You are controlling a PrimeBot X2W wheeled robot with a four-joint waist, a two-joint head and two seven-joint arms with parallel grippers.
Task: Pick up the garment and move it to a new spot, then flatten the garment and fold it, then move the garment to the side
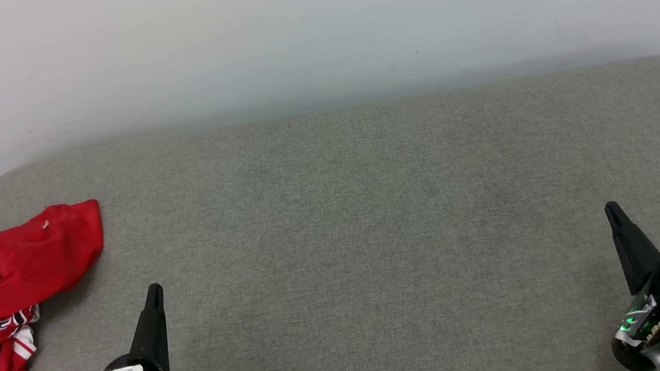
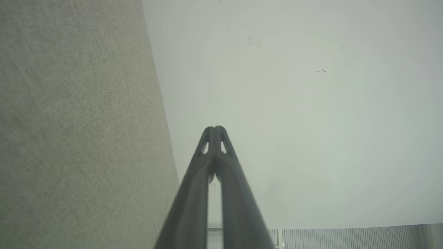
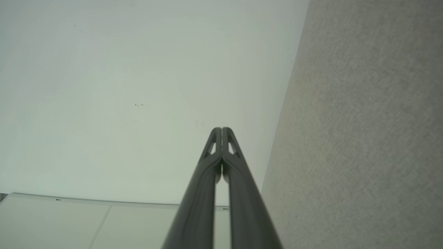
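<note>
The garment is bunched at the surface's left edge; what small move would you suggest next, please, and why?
Probably open the left gripper and reach left toward the garment: it is shut, empty, and the nearer one.

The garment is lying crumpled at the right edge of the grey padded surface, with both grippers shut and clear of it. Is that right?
One detail is wrong: the garment lies at the left edge, not the right, as the head view shows. The rest stands: it is crumpled on the grey padded surface, and the left gripper and right gripper are shut and clear of it.
</note>
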